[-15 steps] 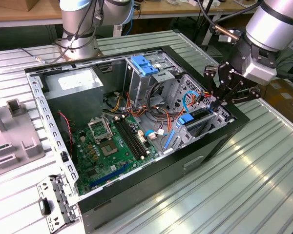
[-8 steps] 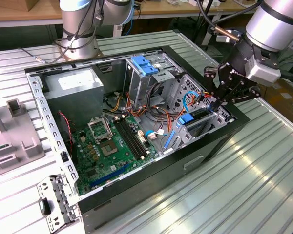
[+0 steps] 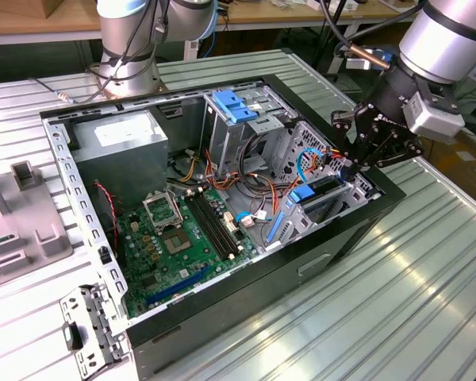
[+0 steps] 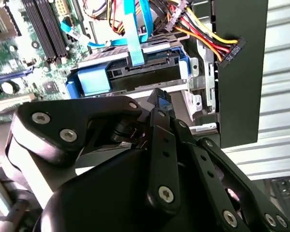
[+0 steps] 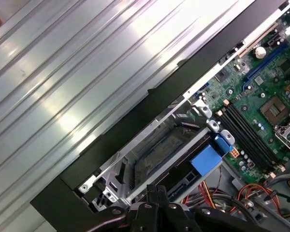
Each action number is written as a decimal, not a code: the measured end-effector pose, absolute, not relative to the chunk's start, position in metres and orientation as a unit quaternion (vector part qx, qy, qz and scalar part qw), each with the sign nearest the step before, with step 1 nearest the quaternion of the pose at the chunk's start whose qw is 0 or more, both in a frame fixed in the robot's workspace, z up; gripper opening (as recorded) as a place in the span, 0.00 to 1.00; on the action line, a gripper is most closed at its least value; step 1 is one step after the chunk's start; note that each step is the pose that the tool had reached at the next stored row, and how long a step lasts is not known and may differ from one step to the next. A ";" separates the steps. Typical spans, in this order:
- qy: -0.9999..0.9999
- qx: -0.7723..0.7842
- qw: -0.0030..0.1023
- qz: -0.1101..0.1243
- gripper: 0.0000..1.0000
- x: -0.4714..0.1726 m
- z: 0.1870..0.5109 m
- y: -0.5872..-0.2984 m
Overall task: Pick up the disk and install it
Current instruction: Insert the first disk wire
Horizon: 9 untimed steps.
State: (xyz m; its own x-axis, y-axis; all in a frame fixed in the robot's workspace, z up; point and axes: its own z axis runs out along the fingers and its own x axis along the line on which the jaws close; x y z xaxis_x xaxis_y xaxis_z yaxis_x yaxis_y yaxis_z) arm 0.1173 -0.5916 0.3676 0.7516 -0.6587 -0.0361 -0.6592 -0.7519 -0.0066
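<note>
Now we see the black claw [image 3: 355, 163] low over the right end of the open computer case [image 3: 222, 313] in the exterior view, just above the drive bay. Its fingers [image 5: 154, 194] are pressed close together, with nothing held between them. The disk [image 4: 130, 77] in its bright blue carrier sits inside the bay, right under the claw tips. Beside it lies the green motherboard [image 3: 174, 238]. The case rests on a ridged metal surface [image 3: 428, 262].
</note>
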 end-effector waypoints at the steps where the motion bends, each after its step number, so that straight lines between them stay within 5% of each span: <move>1: 0.345 -0.938 0.009 0.016 0.11 0.117 0.368 -0.592; 9: 0.269 -0.963 0.008 0.017 0.11 0.117 0.368 -0.592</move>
